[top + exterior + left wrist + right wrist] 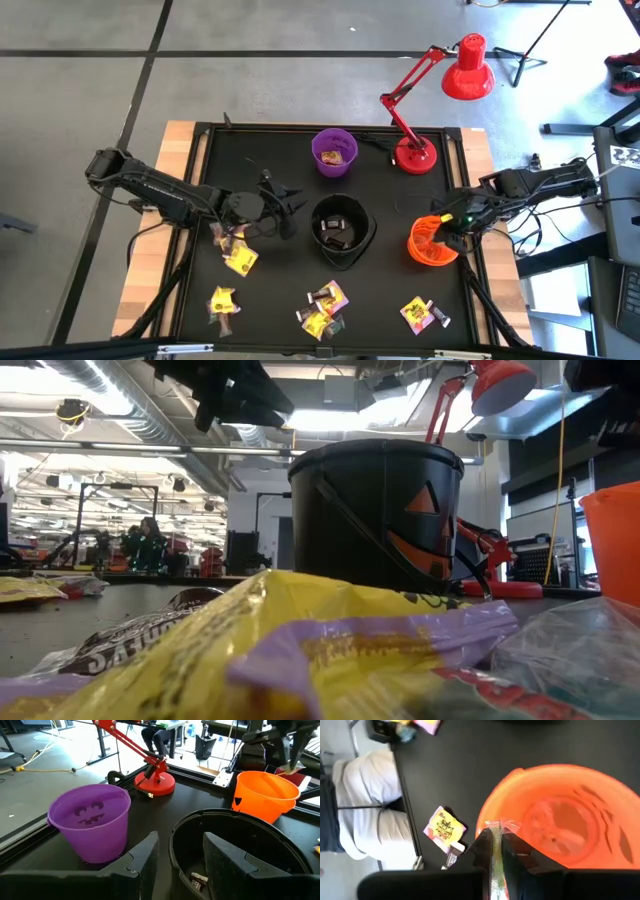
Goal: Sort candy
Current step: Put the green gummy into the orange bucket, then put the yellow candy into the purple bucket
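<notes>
A wrapped candy (pixel 495 845) is clamped in the right gripper (pixel 496 851) over the orange bowl's (pixel 600 790) rim; release here may spill it outside. Left gripper (pixel 177 857) stands apart, apparently empty.

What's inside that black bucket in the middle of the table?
The black bucket holds a few dark-wrapped candy pieces on its bottom, seen from above. Anything beneath those pieces is covered. The left gripper sits beside its rim, empty.

Grey concrete floor (pixel 250 70) with dark seams, bright ceiling lights (pixel 330 420) overhead.
</notes>
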Available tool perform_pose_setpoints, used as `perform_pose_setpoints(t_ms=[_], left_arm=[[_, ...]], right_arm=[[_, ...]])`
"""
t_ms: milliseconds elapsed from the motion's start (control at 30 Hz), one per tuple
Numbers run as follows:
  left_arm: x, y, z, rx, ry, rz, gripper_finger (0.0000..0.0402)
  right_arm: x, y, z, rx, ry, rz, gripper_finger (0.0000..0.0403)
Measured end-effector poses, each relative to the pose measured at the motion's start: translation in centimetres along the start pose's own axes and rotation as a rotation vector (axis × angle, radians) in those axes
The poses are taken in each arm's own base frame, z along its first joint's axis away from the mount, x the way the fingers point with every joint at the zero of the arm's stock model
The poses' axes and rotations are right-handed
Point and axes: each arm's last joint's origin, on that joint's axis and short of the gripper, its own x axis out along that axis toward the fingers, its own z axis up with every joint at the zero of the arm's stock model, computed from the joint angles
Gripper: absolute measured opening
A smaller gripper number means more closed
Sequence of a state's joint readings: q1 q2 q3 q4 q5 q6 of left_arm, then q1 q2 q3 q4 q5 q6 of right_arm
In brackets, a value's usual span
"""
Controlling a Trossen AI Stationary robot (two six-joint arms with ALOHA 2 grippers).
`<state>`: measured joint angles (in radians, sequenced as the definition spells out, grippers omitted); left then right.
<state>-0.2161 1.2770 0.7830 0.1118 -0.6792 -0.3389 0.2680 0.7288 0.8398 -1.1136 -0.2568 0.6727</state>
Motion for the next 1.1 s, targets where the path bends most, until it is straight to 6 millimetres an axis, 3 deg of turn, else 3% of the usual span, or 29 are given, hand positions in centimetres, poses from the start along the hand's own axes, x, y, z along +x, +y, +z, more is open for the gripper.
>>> perform_pose_setpoints(t_ms=[467,600,867,1100], left_arm=[[0.0,0.2,-0.6,-0.011,0.016,0.010,0.0144],[0.1,0.4,-1.4,-0.024,0.030,0.024,0.0144],[0.1,0.5,-1.6,-0.034,0.036,0.027,0.0144],[0.1,0.5,-1.6,-0.034,0.037,0.026,0.0144]], right_arm=[[0.0,0.4,0.4,-0.149,-0.040,0.045,0.0041],[0.0,0.6,0.5,-0.255,-0.039,0.077,0.0100],[0.0,0.6,0.6,-0.283,-0.052,0.080,0.0248],[-0.1,0.7,0.8,-0.291,-0.086,0.075,0.0299]])
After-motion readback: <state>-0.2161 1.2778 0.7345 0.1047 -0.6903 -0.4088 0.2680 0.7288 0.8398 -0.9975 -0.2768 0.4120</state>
